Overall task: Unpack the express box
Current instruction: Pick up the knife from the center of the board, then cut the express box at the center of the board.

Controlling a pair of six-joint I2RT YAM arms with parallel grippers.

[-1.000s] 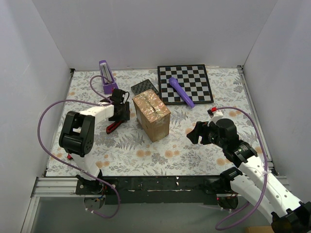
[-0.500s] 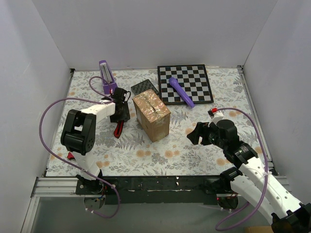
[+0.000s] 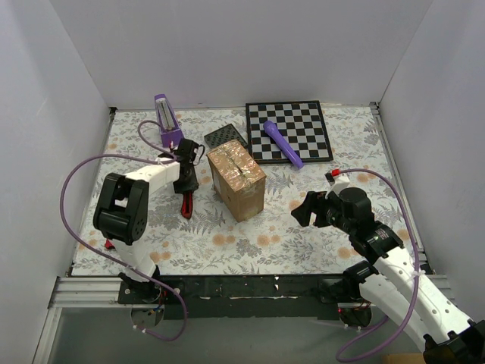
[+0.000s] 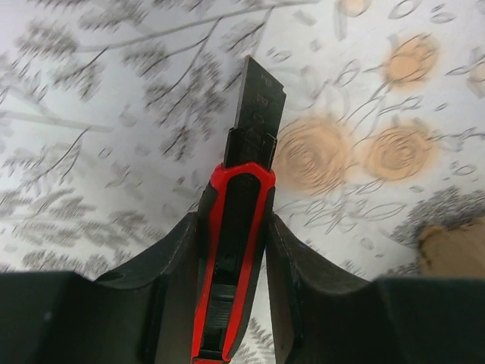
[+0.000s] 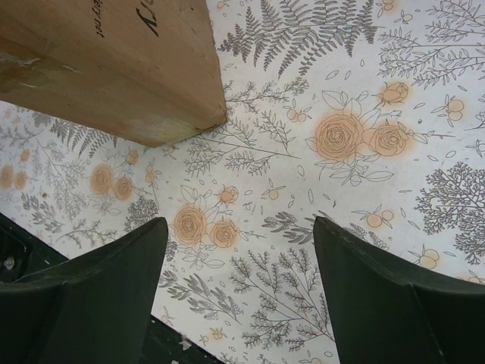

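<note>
The express box (image 3: 237, 181) is shown on the tabletop (image 3: 250, 243). Left of it, a utility knife (image 4: 235, 288) is gripped by the left jaws; right of it, the right jaws are spread open.

High rear overview of table (image 3: 227, 250); wrist cameras close, downward; express box (image 3: 236, 182) shared with right wrist.

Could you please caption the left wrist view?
Left claw clamps a red cutter, blade out, floral table behind.

Cut-off dark lettering on the express box (image 5: 114, 68) side, too partial to read.
</note>
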